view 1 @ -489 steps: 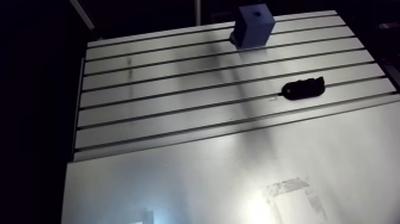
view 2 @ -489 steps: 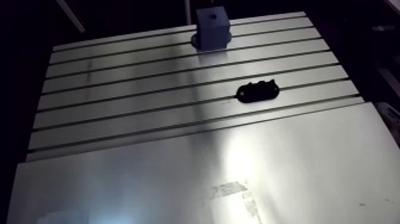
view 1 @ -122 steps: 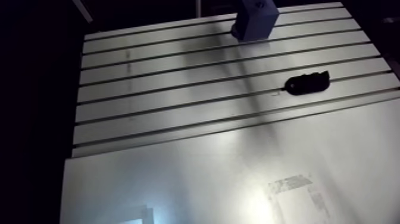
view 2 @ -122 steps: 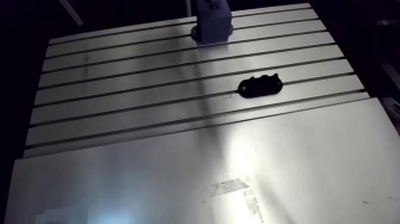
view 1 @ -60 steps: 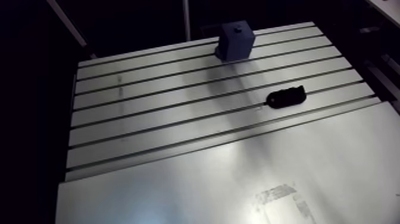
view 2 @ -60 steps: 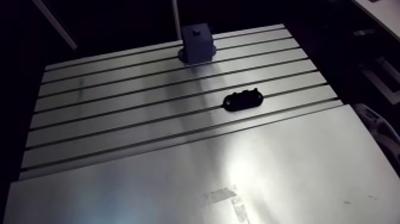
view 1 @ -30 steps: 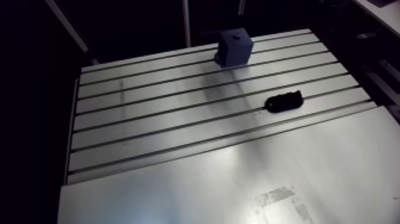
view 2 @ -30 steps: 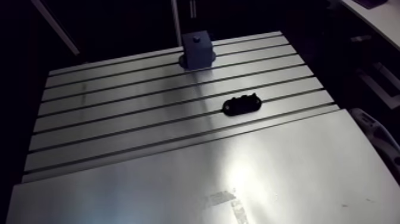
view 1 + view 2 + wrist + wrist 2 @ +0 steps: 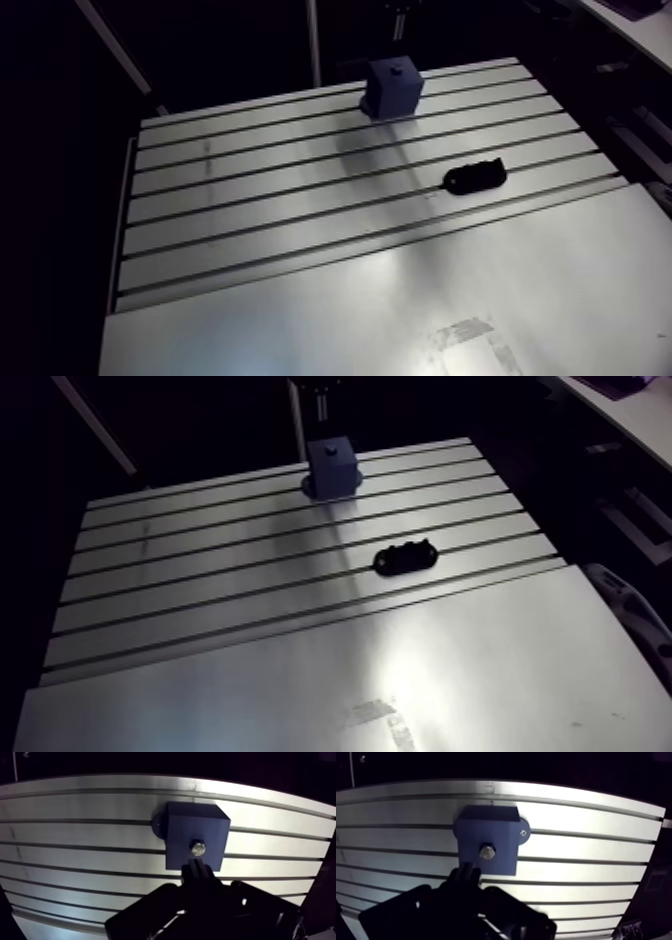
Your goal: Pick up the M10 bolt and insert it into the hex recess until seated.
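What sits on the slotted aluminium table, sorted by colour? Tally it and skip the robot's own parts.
Blue: 1, the blue rectangular block.
Black: 1, the black oblong part, lying apart from the block.
Silver: 1, the silver hex-head bolt, sitting in the block's upper face.
Total: 3.

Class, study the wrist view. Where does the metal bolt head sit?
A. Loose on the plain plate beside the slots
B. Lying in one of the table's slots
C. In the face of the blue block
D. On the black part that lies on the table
C: the bolt head shows set in the face of the blue block, while the arm view shows the black part lying apart from the block on the slotted table.
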{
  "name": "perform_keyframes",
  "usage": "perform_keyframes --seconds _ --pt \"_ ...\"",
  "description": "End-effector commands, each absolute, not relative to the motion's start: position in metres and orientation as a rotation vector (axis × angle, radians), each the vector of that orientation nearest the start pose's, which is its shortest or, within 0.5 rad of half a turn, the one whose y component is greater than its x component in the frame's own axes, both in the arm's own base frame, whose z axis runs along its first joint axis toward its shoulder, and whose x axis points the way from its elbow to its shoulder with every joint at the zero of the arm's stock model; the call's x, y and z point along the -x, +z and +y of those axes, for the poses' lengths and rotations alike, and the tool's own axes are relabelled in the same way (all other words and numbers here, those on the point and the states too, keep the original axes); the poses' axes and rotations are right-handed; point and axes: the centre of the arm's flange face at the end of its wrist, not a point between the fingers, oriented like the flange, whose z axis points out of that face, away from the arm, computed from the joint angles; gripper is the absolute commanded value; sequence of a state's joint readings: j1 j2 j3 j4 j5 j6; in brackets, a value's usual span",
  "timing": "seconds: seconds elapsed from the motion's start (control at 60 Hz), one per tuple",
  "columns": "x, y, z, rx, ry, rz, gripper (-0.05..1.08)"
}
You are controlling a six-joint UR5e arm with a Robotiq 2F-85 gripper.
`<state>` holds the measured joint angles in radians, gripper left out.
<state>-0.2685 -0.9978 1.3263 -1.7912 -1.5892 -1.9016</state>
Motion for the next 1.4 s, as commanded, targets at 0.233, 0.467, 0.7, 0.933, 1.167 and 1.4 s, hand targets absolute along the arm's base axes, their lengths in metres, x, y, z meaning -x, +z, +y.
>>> perform_keyframes --seconds 0.233,0.467,0.7,0.933,1.167,1.4 --pt "0.696 0.266 0.061 0.092 0.025 3.072 1.08" --pt "0.696 0.266 0.061 0.094 0.025 3.071 1.08" --pt "0.696 0.265 0.063 0.09 0.018 3.068 1.08" --pt "0.693 0.264 0.061 0.092 0.011 3.054 1.08" --pt "0.687 0.262 0.06 0.092 0.007 3.044 1.08" --pt "0.685 0.26 0.061 0.088 0.004 3.039 1.08"
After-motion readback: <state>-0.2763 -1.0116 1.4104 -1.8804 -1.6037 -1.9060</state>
